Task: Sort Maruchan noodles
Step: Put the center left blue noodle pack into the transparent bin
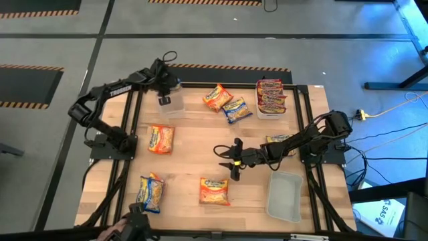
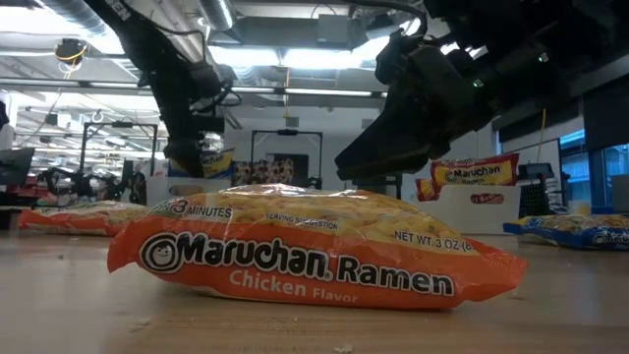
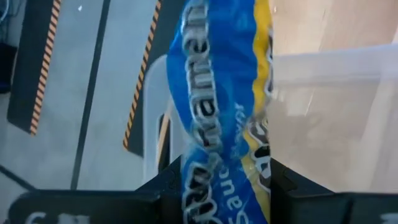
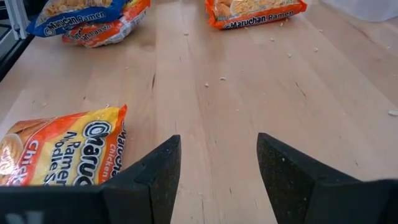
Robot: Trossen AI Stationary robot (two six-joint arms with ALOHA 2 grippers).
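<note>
My left fingers (image 3: 292, 186) are clamped on a blue packet (image 3: 217, 106), which stands up between them over the clear tub (image 1: 171, 104) at the upper left of the high view; my left gripper (image 1: 164, 99) hangs there above that tub. My right fingers (image 4: 155, 171) are about half open with nothing between them, only bare wood showing in the gap. My right gripper (image 1: 235, 161) sits at the centre of the high view, low over the table (image 1: 194, 150).

The other packets lie scattered around. An orange packet (image 1: 160, 139) lies left of centre, and in my right wrist view an orange one (image 4: 62, 152) lies just beside my finger. Another orange packet (image 1: 215, 191) lies at lower centre; in the low view it fills the foreground (image 2: 314, 251), reading chicken flavor. At lower left a blue packet overlaps an orange one (image 1: 150, 192). At upper centre an orange packet (image 1: 217, 97) lies touching a blue one (image 1: 236, 110). Red packets (image 1: 271, 95) are stacked in a tub (image 1: 269, 114) at upper right. One more packet (image 1: 279, 140) lies under my right arm at right of centre; I cannot tell its kind. An empty clear tub (image 1: 284, 196) sits at lower right.
</note>
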